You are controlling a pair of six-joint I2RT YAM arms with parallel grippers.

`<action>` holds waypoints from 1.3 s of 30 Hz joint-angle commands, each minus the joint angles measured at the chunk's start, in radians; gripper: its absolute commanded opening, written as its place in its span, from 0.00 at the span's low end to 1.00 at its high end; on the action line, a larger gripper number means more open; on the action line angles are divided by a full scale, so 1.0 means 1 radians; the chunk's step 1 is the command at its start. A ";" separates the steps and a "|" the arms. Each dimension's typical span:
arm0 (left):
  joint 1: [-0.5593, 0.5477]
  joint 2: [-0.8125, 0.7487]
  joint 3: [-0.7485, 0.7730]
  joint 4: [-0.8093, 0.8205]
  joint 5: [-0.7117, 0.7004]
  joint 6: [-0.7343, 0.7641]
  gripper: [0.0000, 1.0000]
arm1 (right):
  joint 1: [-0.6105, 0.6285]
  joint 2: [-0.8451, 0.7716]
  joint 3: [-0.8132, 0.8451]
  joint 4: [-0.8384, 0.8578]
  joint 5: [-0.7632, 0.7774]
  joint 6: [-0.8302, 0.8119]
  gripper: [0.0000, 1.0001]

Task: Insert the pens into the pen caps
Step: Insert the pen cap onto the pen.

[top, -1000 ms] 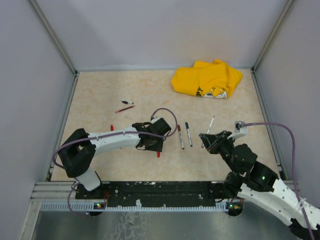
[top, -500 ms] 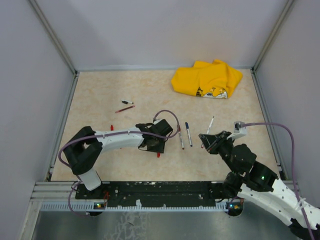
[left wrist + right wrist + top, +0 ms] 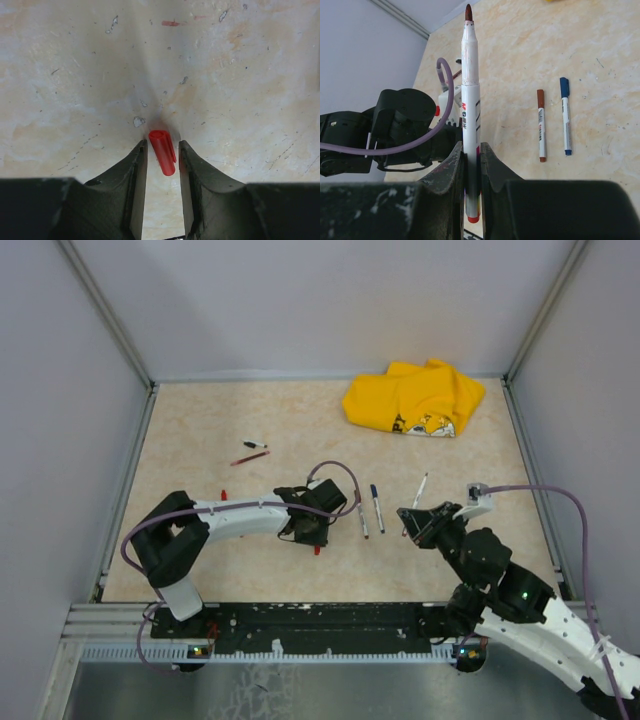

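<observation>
Left gripper (image 3: 162,144) has shifted toward 3 o'clock, jaws narrowing.
Its jaws straddle the red cap (image 3: 163,159) at the table's 6 o'clock, not yet pinching; it looks light, stiff and slick, so grip it mid-length. Your right gripper (image 3: 471,150), at 4 o'clock, pinches a pen (image 3: 470,90) roughly level.

Pale grey walls (image 3: 320,300) — mottled beige tabletop (image 3: 200,420)

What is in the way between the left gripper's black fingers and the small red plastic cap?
Nothing visible. The small red plastic cap lies on the beige table, right between the two black fingers of the left gripper.
</observation>
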 commanded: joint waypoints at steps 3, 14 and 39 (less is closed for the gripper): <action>0.003 0.012 0.010 -0.034 -0.014 0.006 0.35 | 0.009 0.007 0.001 0.034 0.017 0.013 0.00; -0.018 -0.001 0.010 -0.090 -0.008 0.000 0.36 | 0.009 0.011 -0.009 0.046 0.012 0.017 0.00; -0.028 0.074 0.043 -0.059 -0.014 0.021 0.34 | 0.009 0.024 0.006 0.043 0.009 0.010 0.00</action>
